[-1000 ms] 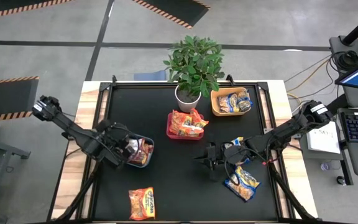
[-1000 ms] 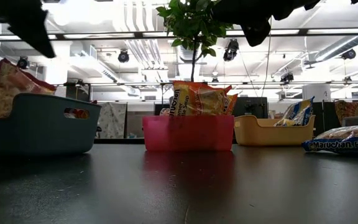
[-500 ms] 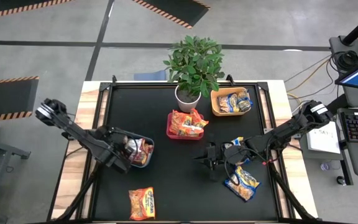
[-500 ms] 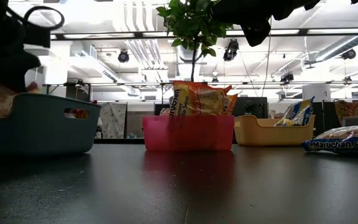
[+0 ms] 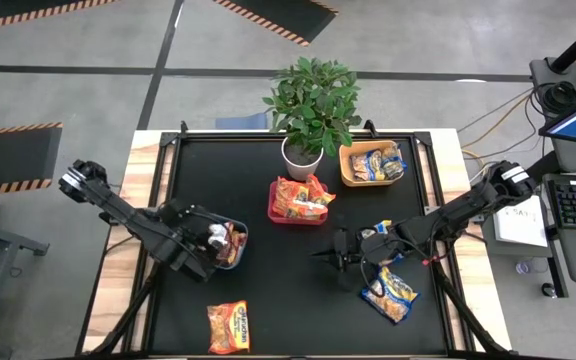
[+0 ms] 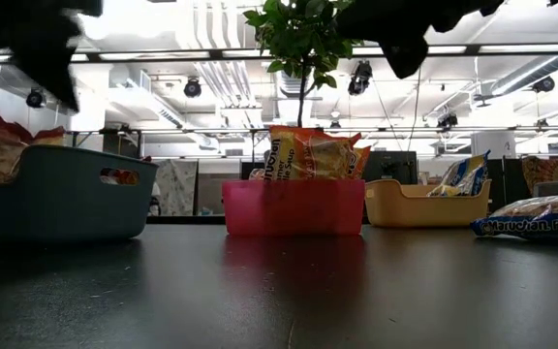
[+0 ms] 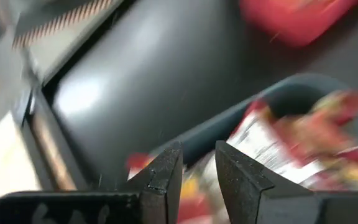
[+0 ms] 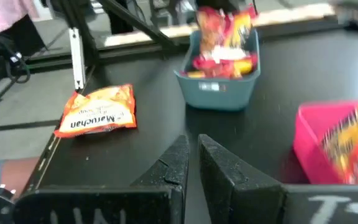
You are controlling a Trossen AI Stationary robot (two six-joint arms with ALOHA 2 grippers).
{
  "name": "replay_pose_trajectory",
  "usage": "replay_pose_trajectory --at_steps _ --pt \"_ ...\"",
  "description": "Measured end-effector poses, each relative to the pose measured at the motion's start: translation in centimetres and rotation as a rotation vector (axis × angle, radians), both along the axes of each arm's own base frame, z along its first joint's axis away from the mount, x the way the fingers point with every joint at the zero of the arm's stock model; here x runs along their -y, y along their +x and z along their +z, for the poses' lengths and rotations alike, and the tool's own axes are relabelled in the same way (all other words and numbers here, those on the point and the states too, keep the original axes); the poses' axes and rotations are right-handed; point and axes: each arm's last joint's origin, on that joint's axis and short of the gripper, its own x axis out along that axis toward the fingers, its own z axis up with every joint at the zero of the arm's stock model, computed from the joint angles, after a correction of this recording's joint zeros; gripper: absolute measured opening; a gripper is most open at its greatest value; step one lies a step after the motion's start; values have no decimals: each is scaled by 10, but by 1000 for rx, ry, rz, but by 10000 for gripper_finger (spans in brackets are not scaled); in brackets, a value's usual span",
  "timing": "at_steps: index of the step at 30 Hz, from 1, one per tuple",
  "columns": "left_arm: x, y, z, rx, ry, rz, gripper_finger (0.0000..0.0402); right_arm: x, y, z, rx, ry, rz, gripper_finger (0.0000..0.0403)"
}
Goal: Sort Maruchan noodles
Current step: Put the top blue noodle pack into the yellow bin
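Sorting looks mostly done but not finished, I'd say. From the high view, three bins already hold Maruchan noodles: the grey-blue bin (image 5: 226, 243) on the left has red packets, the red bin (image 5: 280, 208) in the middle has orange ones, and the orange bin (image 5: 349, 170) at the far right, beside the potted plant (image 5: 310, 105), has blue-and-yellow ones. Still loose on the black table (image 5: 288, 300): an orange packet (image 5: 228, 327) at the near edge and a blue-and-yellow packet (image 5: 390, 293) near right, plus another blue-and-yellow one half hidden under the right arm. The left gripper (image 5: 211, 240) sits over the grey-blue bin; the right gripper (image 5: 340, 252) hovers mid-table. The low view just confirms full-looking bins and one loose blue-and-yellow packet lying on the right. In the left wrist view, the jaws are a little apart with nothing between them, over the bin's red packets. In the right wrist view, the jaws are pressed together and empty, facing the loose orange packet and the grey-blue bin. So roughly three packets left to place.
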Motion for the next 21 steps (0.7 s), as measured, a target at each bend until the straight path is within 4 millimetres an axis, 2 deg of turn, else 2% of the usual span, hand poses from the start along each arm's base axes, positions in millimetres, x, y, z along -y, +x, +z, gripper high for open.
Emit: replay_pose_trajectory --at_steps 8,12,17,21 --pt "24 41 29 172 153 -442 80 6 -13 10 -330 186 -174 26" --pt "41 61 37 225 139 -730 80 12 -27 11 -565 240 -321 26" --pt "57 75 41 325 121 -1086 80 24 -58 -2 -879 246 -570 12" --pt "55 78 41 340 149 -1109 80 35 -83 -20 -1032 213 -795 9"
